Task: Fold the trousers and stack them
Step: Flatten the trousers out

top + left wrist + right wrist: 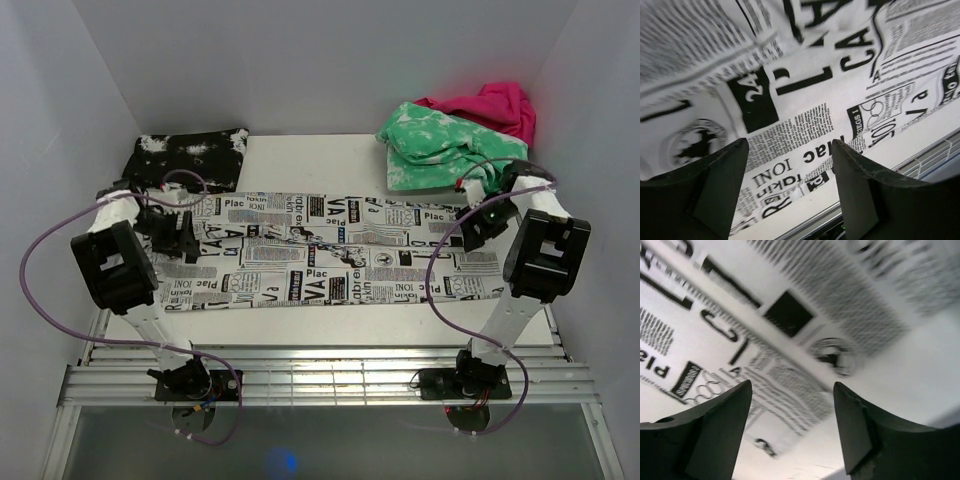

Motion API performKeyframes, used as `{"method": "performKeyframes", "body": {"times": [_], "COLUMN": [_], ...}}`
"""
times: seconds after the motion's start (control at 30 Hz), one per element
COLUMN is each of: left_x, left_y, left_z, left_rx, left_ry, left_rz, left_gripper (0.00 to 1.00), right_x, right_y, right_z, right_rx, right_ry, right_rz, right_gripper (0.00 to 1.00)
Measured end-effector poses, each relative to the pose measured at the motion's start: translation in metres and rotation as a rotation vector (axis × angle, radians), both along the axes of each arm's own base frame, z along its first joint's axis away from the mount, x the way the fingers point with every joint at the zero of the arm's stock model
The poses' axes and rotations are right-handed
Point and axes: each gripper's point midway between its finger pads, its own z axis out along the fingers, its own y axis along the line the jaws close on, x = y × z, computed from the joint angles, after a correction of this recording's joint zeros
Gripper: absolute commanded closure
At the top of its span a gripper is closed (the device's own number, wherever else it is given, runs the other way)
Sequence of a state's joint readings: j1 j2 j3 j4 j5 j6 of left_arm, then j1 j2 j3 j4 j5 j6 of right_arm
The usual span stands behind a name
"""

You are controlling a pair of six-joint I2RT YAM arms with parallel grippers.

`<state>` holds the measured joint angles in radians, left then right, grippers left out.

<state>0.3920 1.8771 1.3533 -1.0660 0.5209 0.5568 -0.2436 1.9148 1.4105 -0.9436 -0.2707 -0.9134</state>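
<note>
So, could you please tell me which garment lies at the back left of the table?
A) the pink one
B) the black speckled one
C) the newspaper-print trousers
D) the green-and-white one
B: the black speckled garment lies at the back left, while the green garment and the pink garment are piled at the back right and the trousers are spread across the middle.

Layout: the trousers (330, 250) on the table (300, 160)
The trousers lie flat across the table's middle; a folded garment (185, 157) sits behind their left end; a heap of garments (450, 145) behind their right end; the left gripper (183, 243) is over the left end, the right gripper (480, 226) over the right.
</note>
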Motion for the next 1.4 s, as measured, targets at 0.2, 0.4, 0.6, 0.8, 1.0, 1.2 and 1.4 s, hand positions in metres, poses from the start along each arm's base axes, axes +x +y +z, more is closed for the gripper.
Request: {"method": "performKeyframes", "body": {"times": [0.2,0.4,0.6,0.8,1.0,1.2,1.4], "left_x": [0.100,0.159,0.172,0.165,0.152,0.165,0.178], "left_y": [0.059,0.085,0.086,0.079,0.075,0.092,0.111], "left_z": [0.131,0.163,0.087,0.061,0.043,0.058,0.072], "left_rx": [0.092,0.112,0.022,-0.019,-0.029,0.003,0.034], "left_ry": [-0.445,-0.602,-0.456,-0.408,-0.365,-0.409,-0.458], "left_rz": [0.014,0.025,0.088,0.122,0.138,0.172,0.192], "left_gripper": [0.17,0.21,0.21,0.22,0.22,0.22,0.22], "right_x": [0.095,0.153,0.146,0.078,0.053,0.096,0.108], "right_y": [-0.033,-0.036,-0.027,-0.012,-0.012,-0.032,-0.046], "right_z": [0.104,0.121,0.051,0.031,0.078,0.053,-0.007], "right_rx": [-0.019,0.019,0.140,0.291,0.346,0.337,0.329], "right_ry": [-0.359,-0.471,-0.324,-0.261,-0.444,-0.505,-0.410], "right_rz": [0.027,0.029,-0.047,-0.264,-0.442,-0.558,-0.725], "right_gripper": [0.24,0.43,0.57,0.48,0.45,0.47,0.44]}}
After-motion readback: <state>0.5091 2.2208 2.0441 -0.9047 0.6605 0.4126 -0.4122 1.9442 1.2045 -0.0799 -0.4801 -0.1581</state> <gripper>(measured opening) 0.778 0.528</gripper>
